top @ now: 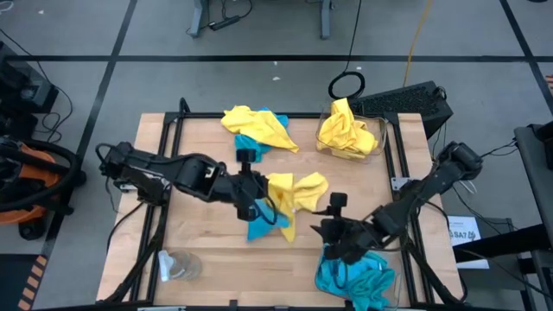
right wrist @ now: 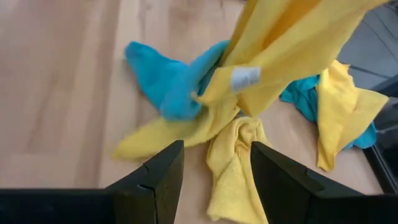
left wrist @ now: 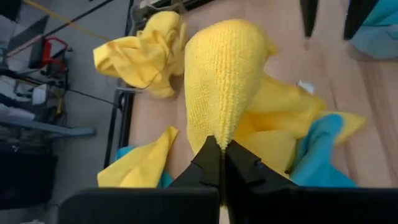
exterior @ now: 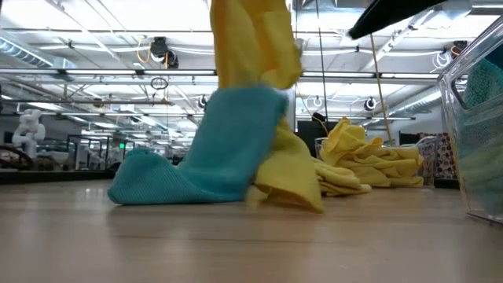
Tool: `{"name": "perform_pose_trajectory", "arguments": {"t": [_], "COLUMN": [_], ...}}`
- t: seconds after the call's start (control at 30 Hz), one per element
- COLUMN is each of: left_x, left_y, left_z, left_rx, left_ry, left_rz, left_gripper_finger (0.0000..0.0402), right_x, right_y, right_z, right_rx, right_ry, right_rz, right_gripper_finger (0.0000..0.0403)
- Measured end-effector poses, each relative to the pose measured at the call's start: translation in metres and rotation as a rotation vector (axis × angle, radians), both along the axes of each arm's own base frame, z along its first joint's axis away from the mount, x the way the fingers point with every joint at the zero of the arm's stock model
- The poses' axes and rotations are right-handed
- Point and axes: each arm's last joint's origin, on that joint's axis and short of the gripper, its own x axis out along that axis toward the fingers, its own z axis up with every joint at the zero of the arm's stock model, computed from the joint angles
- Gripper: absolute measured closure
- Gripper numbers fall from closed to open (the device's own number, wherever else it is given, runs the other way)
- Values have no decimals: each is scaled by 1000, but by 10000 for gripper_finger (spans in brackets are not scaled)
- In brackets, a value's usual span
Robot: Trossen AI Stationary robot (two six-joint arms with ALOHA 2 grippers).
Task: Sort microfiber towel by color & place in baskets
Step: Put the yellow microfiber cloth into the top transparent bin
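The left hand is clamped shut on a yellow towel and holds it lifted above the middle of the counter. A turquoise towel and a second yellow cloth hang tangled with it, their lower ends dragging on the wood. The right hand hovers near the centre pile with its fingers parted and nothing between them.

The step in hand is extraction of one yellow towel from the mixed pile. The far-right basket already holds yellow towels; the near-right basket holds turquoise ones. A further mixed heap lies at the far edge.

The next move likely calls for shaking or pulling the clinging turquoise cloth free, then carrying the yellow towel to the far-right basket.
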Motion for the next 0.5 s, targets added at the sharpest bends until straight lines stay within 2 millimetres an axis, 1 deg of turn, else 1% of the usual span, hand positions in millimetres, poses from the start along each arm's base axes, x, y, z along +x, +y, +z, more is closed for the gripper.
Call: {"name": "perform_pose_trajectory", "arguments": {"t": [0.2,0.33,0.5], "left_x": [-2,0,0], "left_y": [-13,-15,-18], "left_z": [2,-1,-1], "left_rx": [9,11,10], "left_ry": [-32,-23,-25], "left_rz": [-22,-26,-36], "left_gripper_finger": [400,400,400], "right_x": [25,39,51], "right_y": [-14,-26,-45], "right_z": [-4,-1,2], "right_rx": [-20,28,100], "right_ry": [-28,-71,-88], "right_rz": [-4,6,-15], "right_gripper_finger": [225,225,225]}}
